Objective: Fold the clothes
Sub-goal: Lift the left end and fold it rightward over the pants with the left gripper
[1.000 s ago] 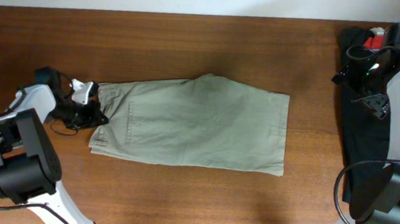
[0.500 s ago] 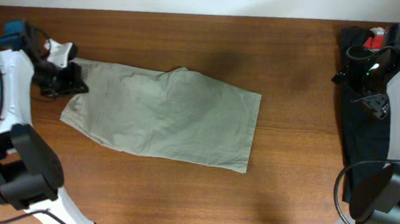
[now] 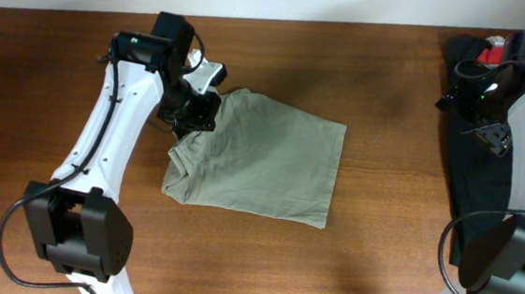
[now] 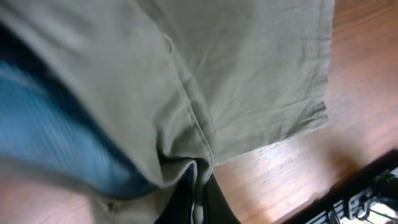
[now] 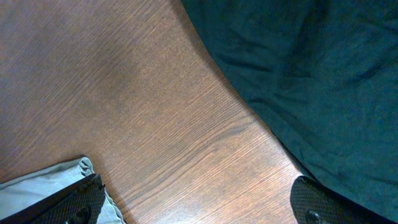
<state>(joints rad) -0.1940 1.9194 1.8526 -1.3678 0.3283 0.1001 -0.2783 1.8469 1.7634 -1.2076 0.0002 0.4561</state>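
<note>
Left arm (image 3: 119,126) extended inward; left gripper (image 3: 195,106) seemingly clamped on shorts (image 3: 266,161), held edge bunched. Right gripper (image 5: 196,202) spread wide.

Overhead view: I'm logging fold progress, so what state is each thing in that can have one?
khaki shorts: partly folded, left end bunched and lifted over the rest.
left gripper: shut on the shorts' left end.
right gripper: open, holding nothing.
dark garment: unfolded, rumpled, at far right.
</note>
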